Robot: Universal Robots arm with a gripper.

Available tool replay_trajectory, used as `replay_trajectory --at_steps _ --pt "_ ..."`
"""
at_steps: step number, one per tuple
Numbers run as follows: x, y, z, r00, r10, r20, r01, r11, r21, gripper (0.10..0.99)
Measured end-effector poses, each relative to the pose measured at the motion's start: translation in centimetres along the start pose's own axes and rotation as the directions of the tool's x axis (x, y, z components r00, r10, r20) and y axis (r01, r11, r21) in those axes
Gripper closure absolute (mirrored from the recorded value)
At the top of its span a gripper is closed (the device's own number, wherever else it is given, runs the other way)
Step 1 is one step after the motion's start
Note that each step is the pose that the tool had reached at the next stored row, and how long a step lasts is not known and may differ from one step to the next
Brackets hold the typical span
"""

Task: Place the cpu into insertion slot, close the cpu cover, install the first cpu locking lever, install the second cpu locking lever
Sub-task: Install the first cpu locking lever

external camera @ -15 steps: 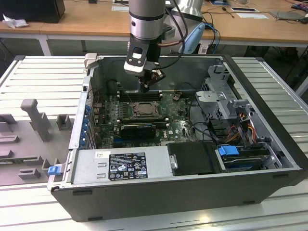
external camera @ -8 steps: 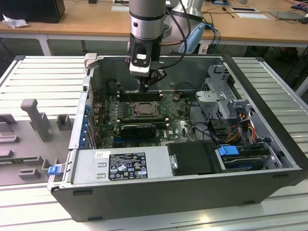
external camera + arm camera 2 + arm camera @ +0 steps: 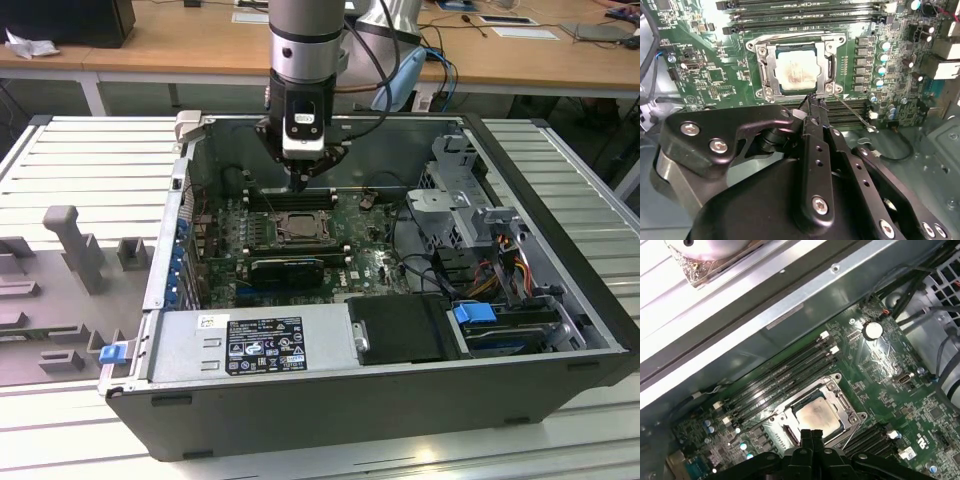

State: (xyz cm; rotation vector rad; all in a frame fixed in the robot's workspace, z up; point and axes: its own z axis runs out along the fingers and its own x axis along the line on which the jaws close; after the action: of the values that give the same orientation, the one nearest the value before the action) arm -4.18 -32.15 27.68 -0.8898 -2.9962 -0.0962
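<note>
The black robot gripper (image 3: pixel 305 183) hangs inside an open dark grey computer case (image 3: pixel 400 400) lying on a pale slatted metal table (image 3: pixel 90 150). Its two narrow fingers are pressed together, and I cannot make out anything pinched between them. In the exterior view, the square metal-rimmed insertion slot (image 3: pixel 274 228) sits at six o'clock from the fingertips, just beside them, on the green circuit board (image 3: pixel 375 255). The small flat silvery-grey square cpu (image 3: pixel 796 70) is seated in that slot. The thin grey metal cpu cover (image 3: pixel 768 67) lies flat over it, with the chip's top showing through its large window. In the second wrist view the fingertips are at the socket's edge, close to one corner of the frame. A thin bright metal lever rod (image 3: pixel 853 113) juts out slantwise from that corner, across the long black memory slots (image 3: pixel 850 117). More long black slots lie at six o'clock of the socket in the exterior view.
</note>
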Motion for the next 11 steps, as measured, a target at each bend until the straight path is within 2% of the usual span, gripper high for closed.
replay_trajectory --at_steps 11 --pt "0.00 0.00 0.00 0.9987 -0.051 -0.0029 0.051 0.9987 0.002 0.980"
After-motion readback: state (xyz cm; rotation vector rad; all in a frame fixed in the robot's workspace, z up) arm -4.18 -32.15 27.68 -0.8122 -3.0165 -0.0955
